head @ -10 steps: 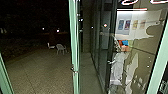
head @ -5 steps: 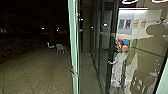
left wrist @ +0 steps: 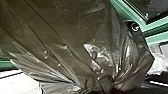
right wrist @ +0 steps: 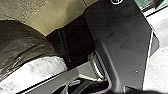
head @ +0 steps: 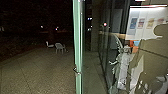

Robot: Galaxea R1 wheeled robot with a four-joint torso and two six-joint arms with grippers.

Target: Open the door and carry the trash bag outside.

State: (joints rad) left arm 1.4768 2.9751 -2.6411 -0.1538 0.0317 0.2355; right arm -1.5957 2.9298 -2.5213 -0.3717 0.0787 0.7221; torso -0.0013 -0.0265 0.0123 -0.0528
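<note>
Trash bag (left wrist: 62, 37): bulging near the green-framed door (head: 78, 50), pleats fanning from its gathered neck (left wrist: 105, 83); long axis staying unclear to you.
Both pincers: hiding their opening and grip; you cannot tell either.

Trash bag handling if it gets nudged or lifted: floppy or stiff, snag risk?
Likely floppy: the bag is thin film, creased into many folds. It probably swings or sags rather than holding shape, since the folds gather toward one bunched spot. The glossy highlights suggest a slick surface that might slip a little.
</note>
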